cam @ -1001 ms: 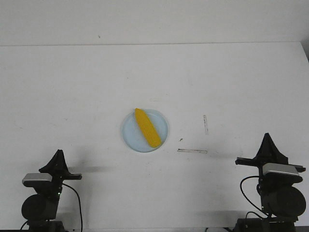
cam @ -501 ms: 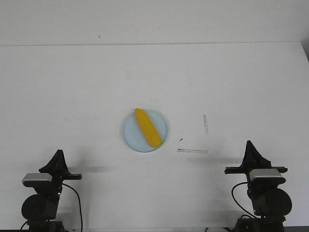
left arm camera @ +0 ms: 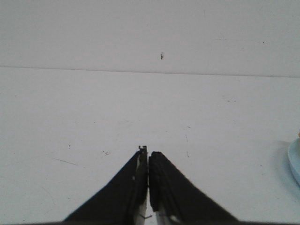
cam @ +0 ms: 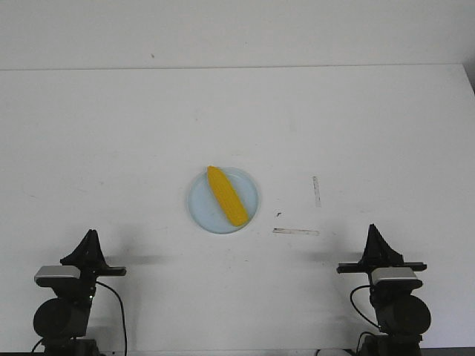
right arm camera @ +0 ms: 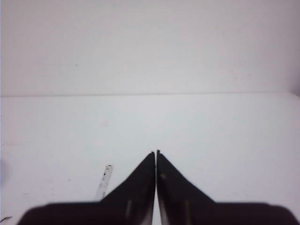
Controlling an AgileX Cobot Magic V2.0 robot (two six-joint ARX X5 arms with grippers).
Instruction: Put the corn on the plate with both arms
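Observation:
The yellow-orange corn (cam: 226, 195) lies diagonally on the pale blue plate (cam: 200, 206) in the middle of the white table. My left gripper (cam: 90, 236) is shut and empty, drawn back at the near left, well apart from the plate. In the left wrist view its fingers (left arm camera: 148, 153) are pressed together and the plate's rim (left arm camera: 295, 159) shows at the edge. My right gripper (cam: 373, 229) is shut and empty at the near right. In the right wrist view its tips (right arm camera: 156, 152) meet over bare table.
Two strips of clear tape lie on the table right of the plate, one crosswise (cam: 295, 231) and one lengthwise (cam: 316, 190). The lengthwise strip also shows in the right wrist view (right arm camera: 105, 180). The table's far edge meets a white wall.
My right arm has drawn back and shifted left, its gripper now lower in the front view. The left arm, corn and plate have not moved.

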